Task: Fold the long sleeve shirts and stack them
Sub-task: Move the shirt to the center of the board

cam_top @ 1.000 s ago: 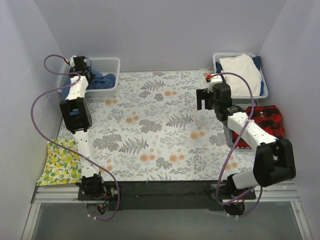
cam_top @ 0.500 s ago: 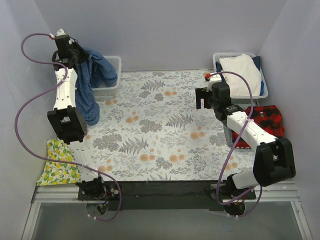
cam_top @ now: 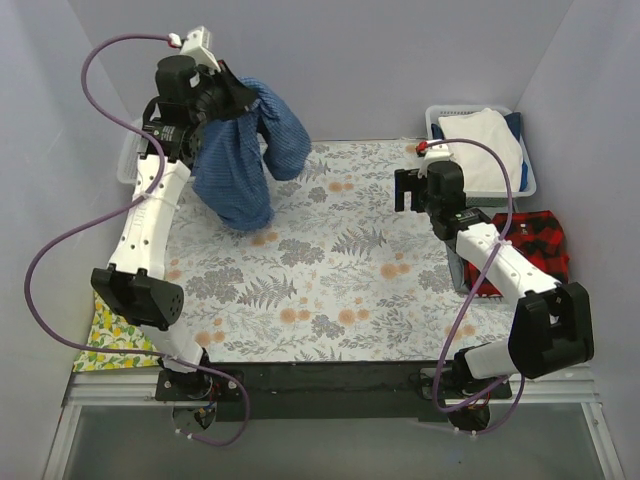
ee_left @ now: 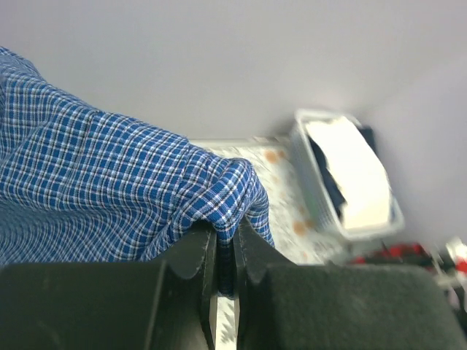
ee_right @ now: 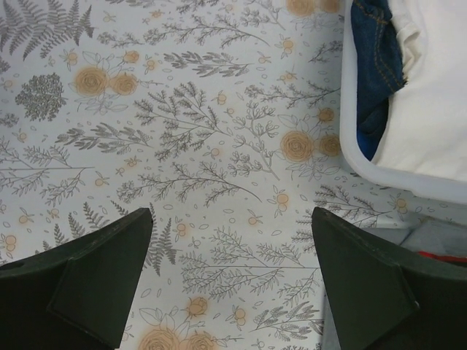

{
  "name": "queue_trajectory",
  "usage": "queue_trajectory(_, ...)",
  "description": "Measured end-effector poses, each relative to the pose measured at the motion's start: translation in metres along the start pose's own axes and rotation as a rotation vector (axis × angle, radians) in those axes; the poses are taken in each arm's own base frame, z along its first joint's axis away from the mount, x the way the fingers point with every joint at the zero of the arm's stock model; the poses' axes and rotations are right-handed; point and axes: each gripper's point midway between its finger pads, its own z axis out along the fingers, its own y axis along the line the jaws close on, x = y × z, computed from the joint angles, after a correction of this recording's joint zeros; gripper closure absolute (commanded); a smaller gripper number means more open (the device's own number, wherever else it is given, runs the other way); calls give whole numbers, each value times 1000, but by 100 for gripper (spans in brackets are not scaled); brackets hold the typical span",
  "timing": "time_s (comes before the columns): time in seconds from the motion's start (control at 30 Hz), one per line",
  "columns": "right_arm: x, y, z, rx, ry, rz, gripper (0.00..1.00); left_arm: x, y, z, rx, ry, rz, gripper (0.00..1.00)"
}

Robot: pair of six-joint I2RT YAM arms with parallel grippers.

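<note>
The blue checked long sleeve shirt hangs in a bunch above the back left of the table. My left gripper is shut on a fold of it. In the left wrist view the fingers pinch the blue check cloth between them. The red-and-black plaid shirt lies folded at the table's right edge, beside my right arm. My right gripper hovers open over the floral cloth, its jaws wide apart with nothing between them.
A white basket at the back right holds a white garment and dark blue denim. A second basket shows partly behind my left arm. A yellow lemon-print cloth lies at the front left.
My left gripper closed on the blue shirt in the left basket, lifted it high and swung it right over the table. My right gripper stayed almost still.
</note>
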Motion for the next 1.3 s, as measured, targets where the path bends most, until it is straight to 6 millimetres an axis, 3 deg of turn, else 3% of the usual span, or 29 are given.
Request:
queue_trajectory(0.1, -14, -6, -4, 31, -32, 7, 1, 26, -43, -13, 89, 66, 13, 100)
queue_trajectory(0.23, -35, -15, -14, 70, -85, 25, 1, 39, -85, -36, 182, 95, 36, 100)
queue_trajectory(0.47, -52, -28, -29, 106, -140, 72, 1, 47, -131, -65, 301, 101, 88, 100)
queue_trajectory(0.63, -48, -30, -33, 109, -138, 79, 1, 61, -146, -65, 338, 129, 119, 100)
queue_trajectory(0.93, -46, -31, -42, 108, -146, 93, 1, 80, -154, -53, 358, 170, 147, 100)
queue_trajectory(1.3, -46, -31, -42, 110, -148, 95, 1, 73, -167, -57, 372, 142, 168, 100)
